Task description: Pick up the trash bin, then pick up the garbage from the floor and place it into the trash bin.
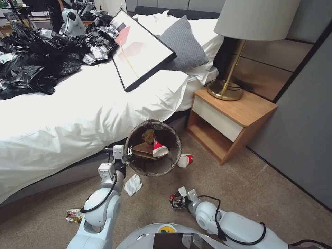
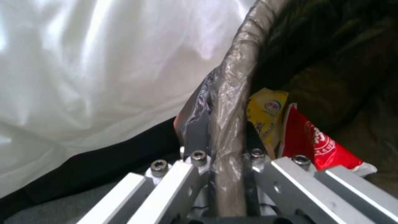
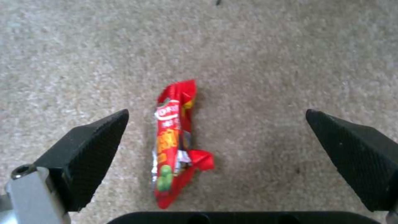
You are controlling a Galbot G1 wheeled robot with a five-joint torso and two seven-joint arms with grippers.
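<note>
Head view shows the left arm raised from the shoulder, its left gripper point(image 1: 128, 154) clamped on the left rim of the trash bin point(image 1: 136, 166), which hangs tilted just beside the bed point(image 1: 69, 114). Left wrist view confirms the hold: one finger point(image 2: 195, 133) sits outside the bag-covered rim, the other inside. A yellow wrapper point(image 2: 265, 116), a red-and-white wrapper point(image 2: 319, 143) and a brown paper bag point(image 1: 143, 149) lie in the bin. The right arm reaches low and forward, the right gripper point(image 1: 177, 200) hovering over the carpet point(image 1: 263, 186) with jaws spread wide on either side of a red snack wrapper point(image 3: 176, 143), not touching it. A white tissue wad point(image 1: 132, 185) lies near the left forearm.
</note>
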